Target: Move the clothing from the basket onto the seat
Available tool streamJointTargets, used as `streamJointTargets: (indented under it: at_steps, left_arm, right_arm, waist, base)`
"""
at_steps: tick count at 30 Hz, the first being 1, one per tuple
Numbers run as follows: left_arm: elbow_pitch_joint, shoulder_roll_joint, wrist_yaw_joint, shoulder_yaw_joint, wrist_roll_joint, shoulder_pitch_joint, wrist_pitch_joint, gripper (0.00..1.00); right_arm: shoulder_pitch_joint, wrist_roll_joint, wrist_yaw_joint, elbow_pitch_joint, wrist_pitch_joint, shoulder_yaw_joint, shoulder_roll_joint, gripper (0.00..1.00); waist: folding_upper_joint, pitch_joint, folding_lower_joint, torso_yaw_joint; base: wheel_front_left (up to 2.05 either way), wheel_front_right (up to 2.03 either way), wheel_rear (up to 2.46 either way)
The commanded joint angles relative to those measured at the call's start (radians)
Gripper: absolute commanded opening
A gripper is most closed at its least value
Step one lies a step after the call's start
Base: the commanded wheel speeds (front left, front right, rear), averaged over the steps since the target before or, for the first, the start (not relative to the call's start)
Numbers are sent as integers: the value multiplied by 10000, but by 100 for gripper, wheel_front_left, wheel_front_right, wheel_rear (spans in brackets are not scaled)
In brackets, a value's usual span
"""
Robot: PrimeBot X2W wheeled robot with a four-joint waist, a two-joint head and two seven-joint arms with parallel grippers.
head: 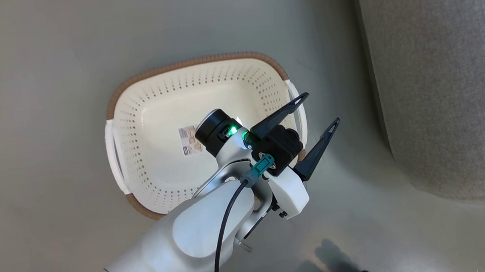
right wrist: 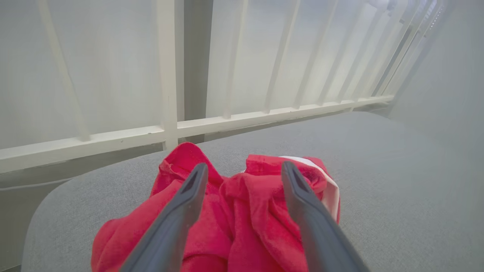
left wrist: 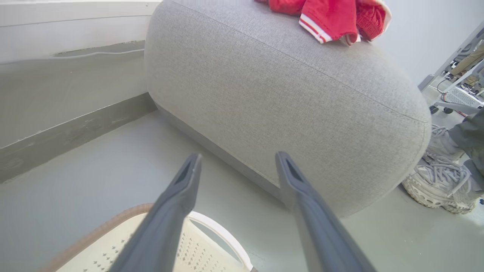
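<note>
Looks like the pick-up step, barely started lol.
Head view: left gripper [head: 321, 108] spread, empty, over clothes-free basket [head: 114, 100] mid-frame, sofa [head: 443, 75] at right. Left wrist: clothes [left wrist: 329, 19] top of frame, on sofa. Right wrist: right gripper [right wrist: 244, 166] spread astride clothes [right wrist: 245, 219] lower centre, seemingly gripping nothing; next, close on them.

Our forearm [head: 190, 238] is glossy white, with a black cable [head: 222, 231] running to a teal plug [head: 262, 168], green lights [head: 233, 130] and long dark-grey fingers [head: 318, 147].
</note>
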Motion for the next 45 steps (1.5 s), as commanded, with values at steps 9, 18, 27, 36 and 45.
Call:
streamJointTargets:
  at_steps: [9, 18, 27, 36, 45]
  left_arm:
    - [-603, -112, -202, 870, 158, 845, -59, 100]
    - [-611, -112, -365, 1848, 340, 1835, -59, 100]
    - [-615, -112, -648, 3090, 619, 3127, -59, 100]
    - [-482, -112, -892, 4556, 997, 4369, -59, 100]
    - [-360, -112, -1008, 5983, 1445, 5357, -59, 100]
  right_arm:
    - [1899, 955, 29, -1542, -115, 879, -838, 100]
    - [3064, 1202, 29, -2678, -115, 1386, -763, 100]
    - [4425, 1483, 29, -4090, -116, 2295, -393, 100]
    - [5810, 1893, 29, -5878, -116, 3326, 212, 100]
    - [7166, 1704, 29, -6845, -116, 3685, 1085, 100]
  waist:
    - [0, -1677, 0, 409]
    - [0, -3187, 0, 736]
    - [0, -4692, 0, 1277]
    - [0, -5971, 0, 1817]
    - [0, -6809, 0, 2126]
  base:
    - [0, 0, 0]
    - [0, 0, 0]
    - [0, 0, 0]
    - [0, 0, 0]
    - [0, 0, 0]
